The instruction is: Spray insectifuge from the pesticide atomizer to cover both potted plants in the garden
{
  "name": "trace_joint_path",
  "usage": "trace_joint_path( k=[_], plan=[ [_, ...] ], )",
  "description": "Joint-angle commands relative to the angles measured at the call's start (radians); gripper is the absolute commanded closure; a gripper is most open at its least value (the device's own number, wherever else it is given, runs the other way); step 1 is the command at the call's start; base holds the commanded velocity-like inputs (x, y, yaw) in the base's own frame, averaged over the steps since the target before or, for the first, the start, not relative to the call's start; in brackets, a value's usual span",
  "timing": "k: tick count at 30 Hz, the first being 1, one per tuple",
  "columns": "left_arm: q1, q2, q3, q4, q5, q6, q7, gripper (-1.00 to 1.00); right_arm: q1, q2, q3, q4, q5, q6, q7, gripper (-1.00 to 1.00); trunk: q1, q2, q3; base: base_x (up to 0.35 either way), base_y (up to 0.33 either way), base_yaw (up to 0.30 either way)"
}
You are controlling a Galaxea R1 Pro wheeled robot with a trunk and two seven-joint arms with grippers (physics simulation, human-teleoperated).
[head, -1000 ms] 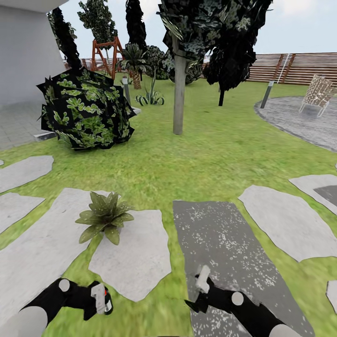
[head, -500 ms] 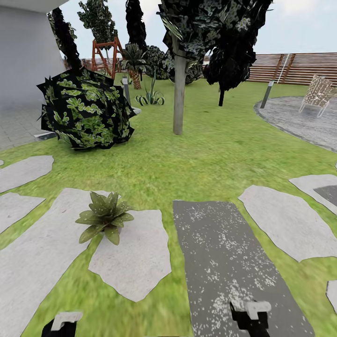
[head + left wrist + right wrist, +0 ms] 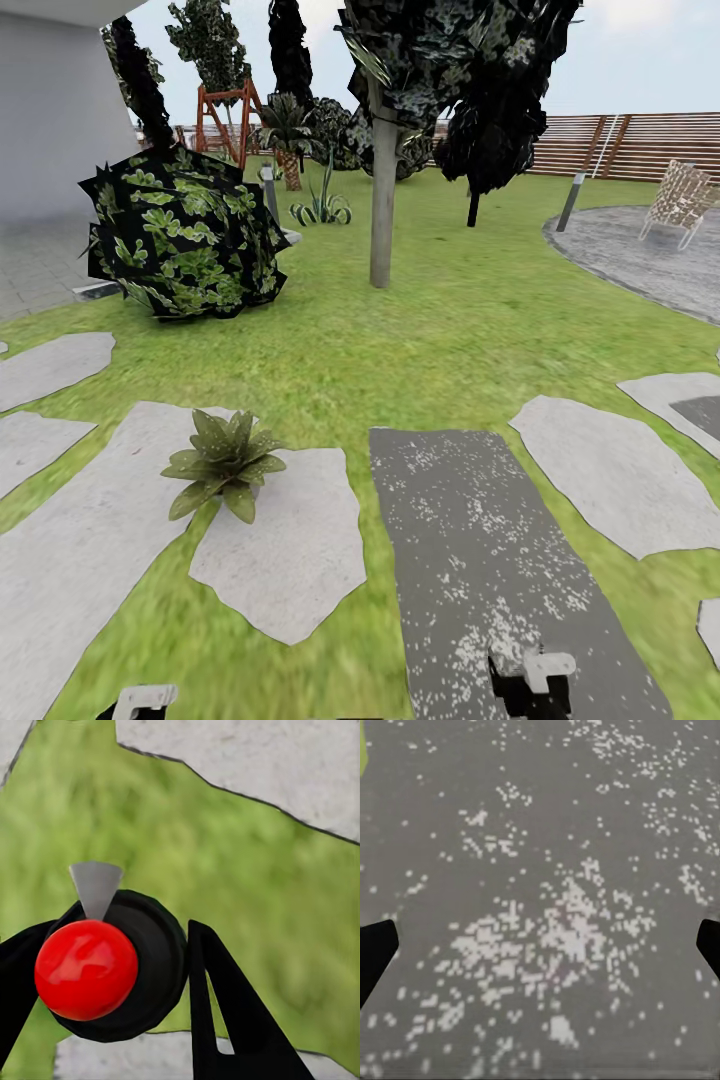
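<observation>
At the left, the left gripper (image 3: 112,971) is clamped round the pesticide atomizer (image 3: 87,969), red cap up over grass, presumably readied for the potted plant (image 3: 223,463) on the stepping stone (image 3: 290,560) ahead, while the right gripper (image 3: 540,945) hangs spread wide and empty over the dark slab (image 3: 480,560).
</observation>
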Motion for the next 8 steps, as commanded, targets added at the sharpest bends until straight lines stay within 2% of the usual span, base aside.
trace_joint_path(
  k=[1, 8],
  plan=[
    [-0.001, 0.0, 0.009, 0.001, 0.0, -0.003, -0.007, 1.0, 0.006, 0.001, 0.009, -0.001, -0.002, 0.0, -0.007, -1.0, 0.0, 0.0, -0.001, 0.0, 0.0, 0.0],
    [-0.001, -0.001, 0.008, 0.043, -0.001, -0.006, -0.007, 1.0, 0.029, 0.002, 0.009, -0.001, -0.002, 0.001, -0.007, -1.0, 0.0, 0.0, -0.001, 0.0, 0.0, 0.0]
  ],
)
